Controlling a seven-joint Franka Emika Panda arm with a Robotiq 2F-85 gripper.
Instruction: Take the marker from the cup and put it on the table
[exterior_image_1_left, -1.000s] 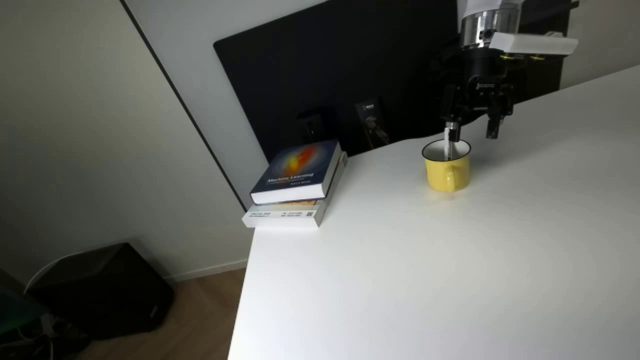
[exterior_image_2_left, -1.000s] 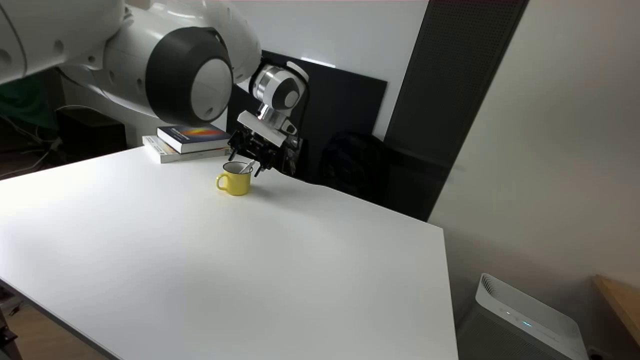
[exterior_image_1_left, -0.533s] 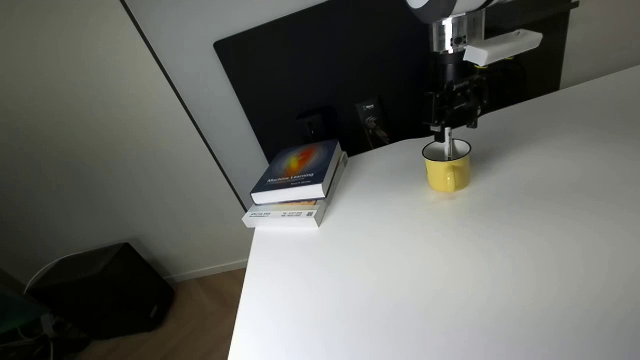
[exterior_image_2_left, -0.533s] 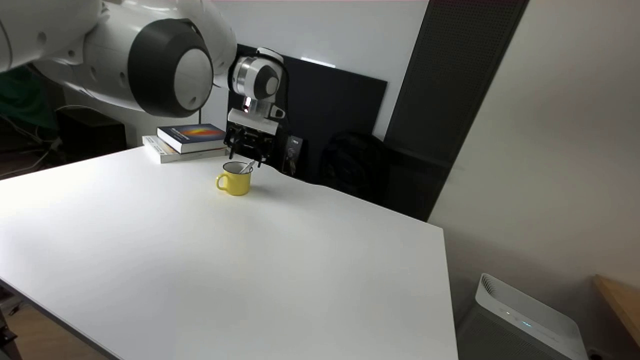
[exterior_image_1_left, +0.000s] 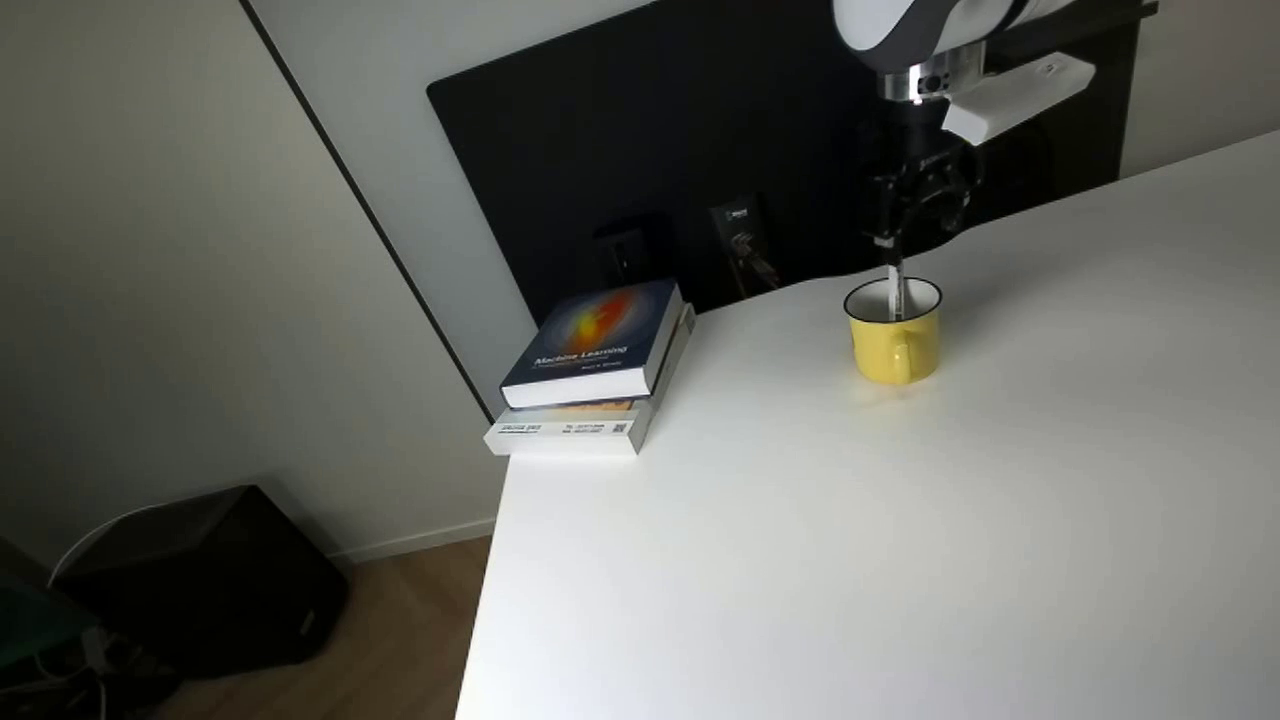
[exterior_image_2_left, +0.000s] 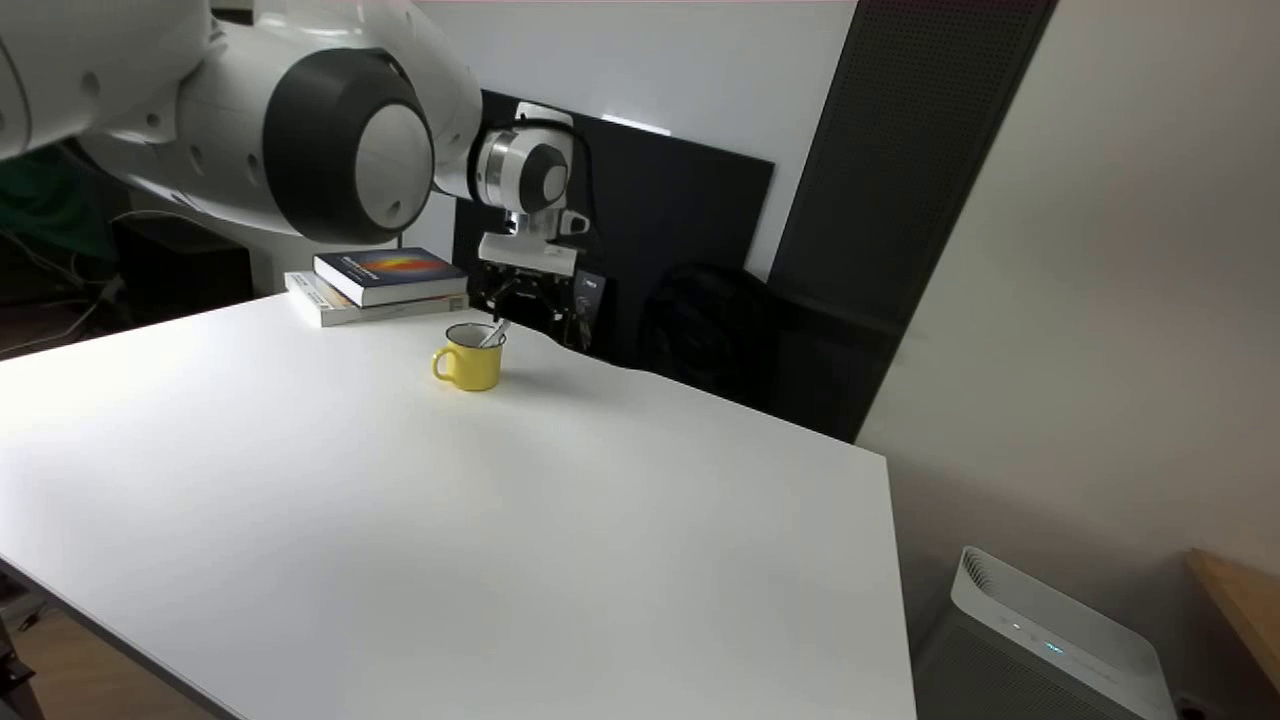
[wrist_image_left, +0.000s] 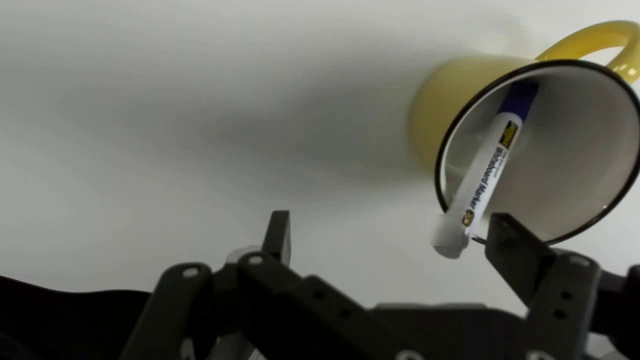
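Up front, the gripper (wrist_image_left: 390, 225) stands wide, holding nothing. Beyond, the marker (wrist_image_left: 484, 172), probably light, stiff and smooth, leans in the yellow cup (wrist_image_left: 442, 105); its protruding end likely offers the best hold. Beneath lies the table (wrist_image_left: 150, 200).

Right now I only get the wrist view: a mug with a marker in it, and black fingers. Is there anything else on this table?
Observer: Yes, two stacked books, which your view misses.
Visitor: Can you read anything on them?
Observer: In an exterior view, the top book says "Machine Learning".
Visitor: Might the pincer bump them while lifting the marker?
Observer: Probably not, I'd say: in an exterior view the books lie off to one side, apart from both the mug and the pincer.
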